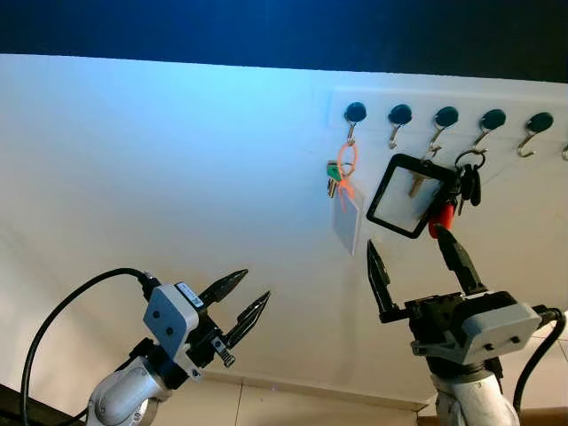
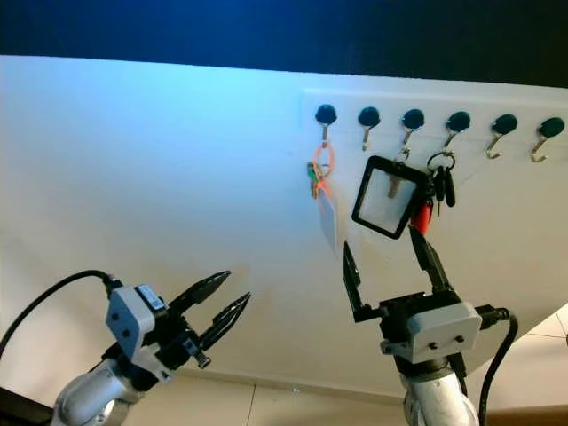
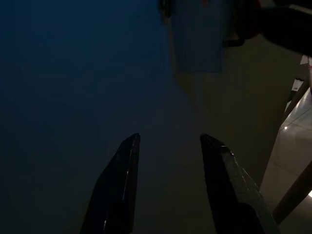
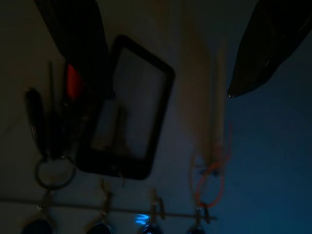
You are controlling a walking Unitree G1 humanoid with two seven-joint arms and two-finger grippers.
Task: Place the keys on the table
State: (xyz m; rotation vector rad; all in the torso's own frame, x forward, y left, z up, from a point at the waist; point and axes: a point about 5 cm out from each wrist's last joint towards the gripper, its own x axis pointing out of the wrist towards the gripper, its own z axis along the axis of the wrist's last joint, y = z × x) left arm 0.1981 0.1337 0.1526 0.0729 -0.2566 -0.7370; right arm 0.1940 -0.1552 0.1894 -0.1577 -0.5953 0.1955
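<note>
The keys [image 1: 468, 182], a dark bunch on a ring with a red fob [image 1: 441, 217], are seen hanging from a hook on the rack [image 1: 444, 116] fixed to the white wall [image 1: 177, 177]. Just beside them, on the neighbouring hook, a black-framed tag [image 1: 410, 195] is hung; further along the rack, an orange loop [image 1: 346, 160] with a pale card [image 1: 347, 222] is hung from the end hook. The bunch is judged light, rigid in its parts but loose and free to swing; hold is best taken at the fob or low on the keys, then the ring lifted off the hook. The right gripper [image 1: 417, 262] is held below the rack, fingers spread wide and holding nothing; the tag is framed between their tips, and the keys hang just above one fingertip [image 1: 446, 235], apart from it as far as can be judged. The left gripper [image 1: 241, 302] is raised well away from the rack, partly open and empty.
</note>
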